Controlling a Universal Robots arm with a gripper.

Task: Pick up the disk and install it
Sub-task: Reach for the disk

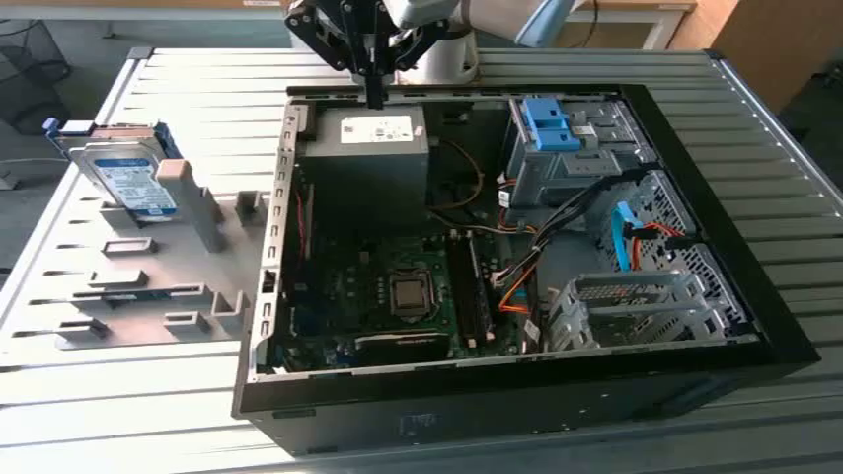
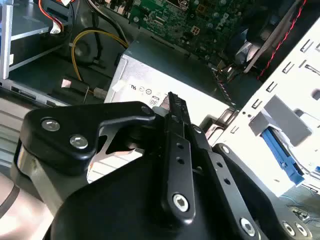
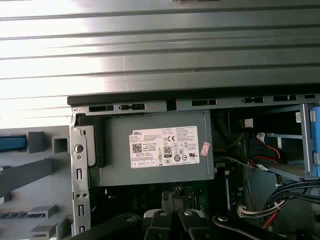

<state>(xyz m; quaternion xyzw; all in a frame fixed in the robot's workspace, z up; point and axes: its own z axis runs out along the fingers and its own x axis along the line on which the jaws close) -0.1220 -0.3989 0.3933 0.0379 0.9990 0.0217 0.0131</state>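
The disk (image 1: 125, 180) stands on edge in a grey slotted rack (image 1: 145, 267) at the exterior view's left, beside the open computer case (image 1: 527, 395). It is silver with a white-and-blue label and blue side rails. My gripper (image 1: 374, 95) hangs over the case's far edge, just above the grey power supply box (image 1: 375, 148), well apart from the disk. Its black fingers (image 2: 176, 130) lie together, shut on nothing. The power supply's white sticker (image 3: 165, 147) lies right below my gripper (image 3: 172, 220) in the first wrist view.
Inside the case are the motherboard (image 1: 395, 286), bundled cables (image 1: 527, 267), blue plastic brackets (image 1: 551, 123) in the far drive bays and a metal drive cage (image 1: 633, 306) at the exterior view's right. The case and rack rest on a ribbed metal table (image 1: 197, 79).
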